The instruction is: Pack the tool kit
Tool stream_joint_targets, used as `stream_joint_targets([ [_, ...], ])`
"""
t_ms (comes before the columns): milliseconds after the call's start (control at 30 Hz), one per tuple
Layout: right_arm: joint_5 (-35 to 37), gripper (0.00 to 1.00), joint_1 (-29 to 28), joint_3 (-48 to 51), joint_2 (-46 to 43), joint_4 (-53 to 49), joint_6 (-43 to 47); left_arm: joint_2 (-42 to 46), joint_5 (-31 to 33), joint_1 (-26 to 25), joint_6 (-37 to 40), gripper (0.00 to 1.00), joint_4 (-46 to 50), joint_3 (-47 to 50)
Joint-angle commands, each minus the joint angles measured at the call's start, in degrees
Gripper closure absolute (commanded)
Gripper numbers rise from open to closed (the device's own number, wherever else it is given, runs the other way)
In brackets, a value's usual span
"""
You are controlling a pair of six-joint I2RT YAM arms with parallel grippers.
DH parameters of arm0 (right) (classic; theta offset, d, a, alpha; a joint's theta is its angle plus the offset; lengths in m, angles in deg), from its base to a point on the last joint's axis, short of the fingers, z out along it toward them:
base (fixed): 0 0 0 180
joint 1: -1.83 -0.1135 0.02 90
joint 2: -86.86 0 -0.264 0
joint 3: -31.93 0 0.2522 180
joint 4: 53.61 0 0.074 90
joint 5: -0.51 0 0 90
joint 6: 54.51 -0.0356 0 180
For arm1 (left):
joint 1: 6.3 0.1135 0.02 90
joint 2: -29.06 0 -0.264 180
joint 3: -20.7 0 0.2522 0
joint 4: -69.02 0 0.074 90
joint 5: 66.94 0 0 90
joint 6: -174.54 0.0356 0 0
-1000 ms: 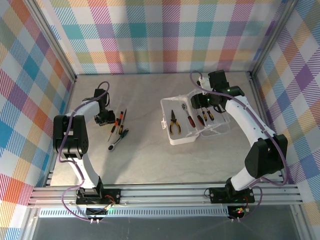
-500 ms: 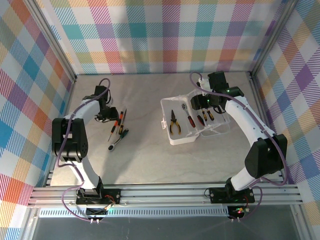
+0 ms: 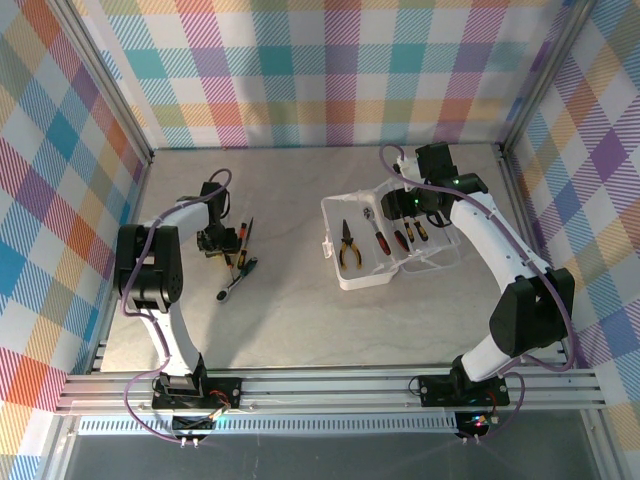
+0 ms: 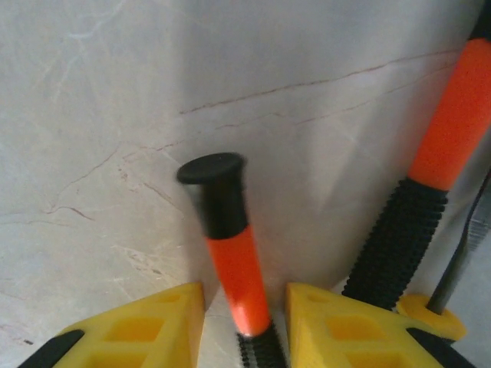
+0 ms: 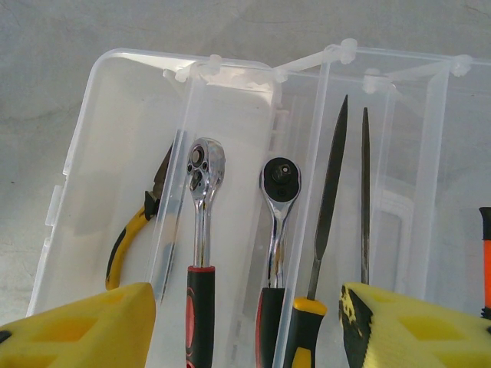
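Right of centre on the table (image 3: 300, 320), the clear case (image 3: 365, 280) lies open, holding 1 yellow-handled pliers (image 5: 130, 234), 2 ratchets (image 5: 203, 176) and 2 needle files (image 5: 330, 184). Right gripper (image 5: 245, 326) hovers above it, jaws apart. Left gripper (image 4: 244, 291) straddles 1 orange-and-black screwdriver (image 4: 230, 261).

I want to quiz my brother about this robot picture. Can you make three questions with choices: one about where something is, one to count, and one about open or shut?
1. Where are the pliers?
A on the table by the left arm
B in the case
C in the right gripper

2. How many ratchets lie in the case?
A two
B five
C none

3. The case is:
A shut
B upside down
C open

Answers:
1 B, they lie inside the clear case.
2 A, the right wrist view shows two ratchet heads side by side.
3 C, the tools inside lie bare to the camera.
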Motion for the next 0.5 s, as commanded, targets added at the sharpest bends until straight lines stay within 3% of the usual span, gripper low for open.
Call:
stream_joint_targets([
  [0,-1.4,0.35,-0.2,0.1,-1.1,0.0,-0.5,-2.2,1.2,-0.3,1.1,0.67,1.1,0.1],
  [167,-1.5,0.35,-0.2,-0.1,-0.9,-0.1,-0.5,-3.9,2.4,-0.3,1.2,0.72,1.4,-0.4],
  [400,-1.6,0.35,-0.2,-0.6,-1.2,-0.4,-0.3,-3.5,-0.1,-0.3,2.0,0.98,1.3,-0.9],
  [467,-1.8,0.35,-0.2,-0.7,-1.5,-0.5,-0.3,-1.2,-0.1,-0.3,2.3,1.00,1.2,-0.6],
])
